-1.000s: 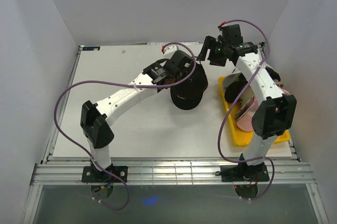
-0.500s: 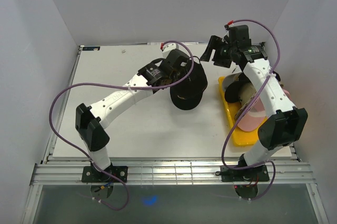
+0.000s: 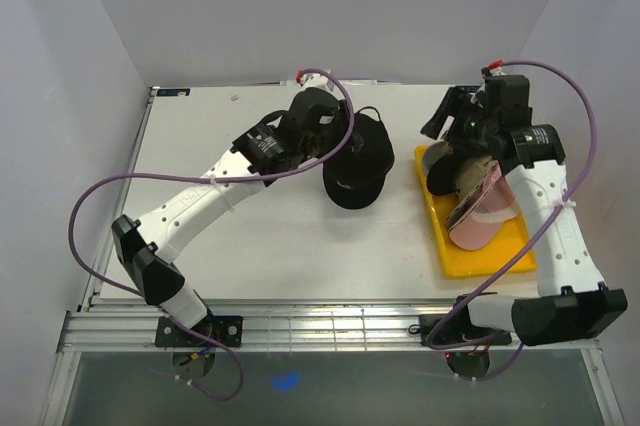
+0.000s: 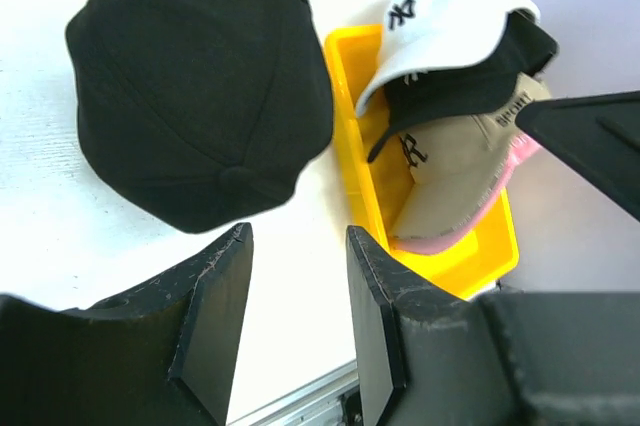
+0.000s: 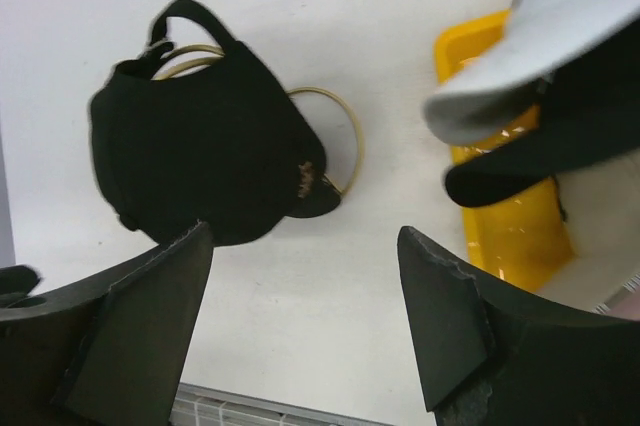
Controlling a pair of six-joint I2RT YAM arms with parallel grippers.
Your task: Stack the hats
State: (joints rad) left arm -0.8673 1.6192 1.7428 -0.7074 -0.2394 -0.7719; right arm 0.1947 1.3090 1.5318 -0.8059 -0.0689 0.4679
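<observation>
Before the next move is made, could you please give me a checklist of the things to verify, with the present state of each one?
1. Left gripper open and empty: ok.
2. Right gripper open and empty: ok.
3. Black hat seated on the stand: ok, and apart from both grippers.
4. White hat uppermost in the tray: ok.
5. Right gripper centred on the white hat: not ok; the hat lies at the upper right edge of the right wrist view, not between the fingers.
</observation>
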